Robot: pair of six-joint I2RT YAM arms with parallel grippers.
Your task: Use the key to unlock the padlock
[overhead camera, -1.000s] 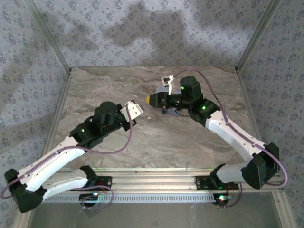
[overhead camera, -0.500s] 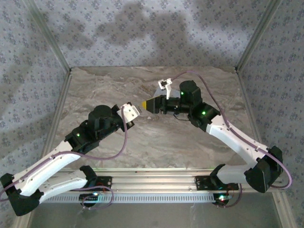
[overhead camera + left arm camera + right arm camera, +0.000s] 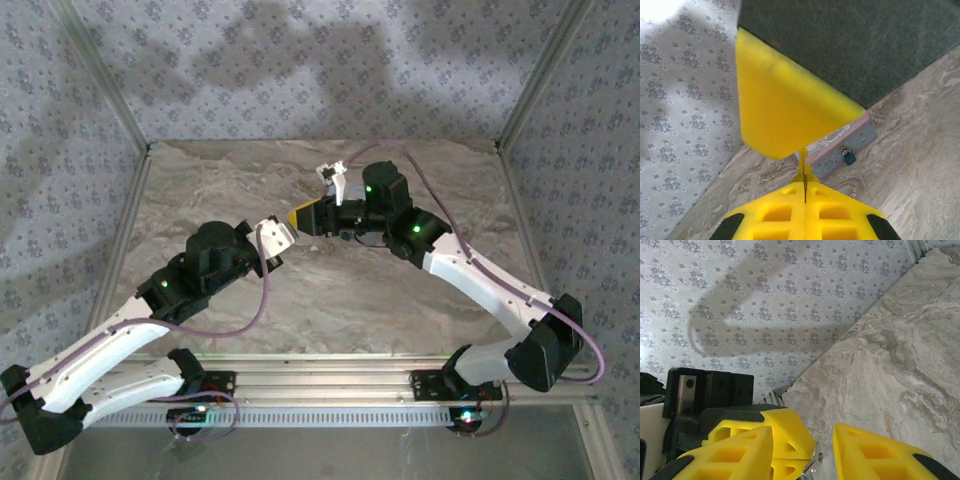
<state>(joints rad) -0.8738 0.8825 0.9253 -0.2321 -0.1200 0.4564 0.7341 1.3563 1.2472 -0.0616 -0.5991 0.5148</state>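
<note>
Marbled table (image 3: 400,300) lies inside walls (image 3: 300,80) papered with a small floral print, and the two arms meet over its middle. The left gripper (image 3: 805,186) is clamped tight on a thin sliver of metal standing up from its yellow fingertips, seemingly the key (image 3: 803,167) seen edge-on. Past that tip, on the table near the wall, sits a pale tin (image 3: 862,132) with a picture lid. The small teal padlock (image 3: 849,158) hangs at its front face, a little right of the key's line and well apart from it. One yellow finger (image 3: 785,115) of the right arm looms just above the key in the left wrist view. The right gripper (image 3: 805,440) has its fingers spread. The left gripper's tip sits between them, close against one finger, with a clear gap to the other. From above, the two gripper tips sit just beside each other.
</note>
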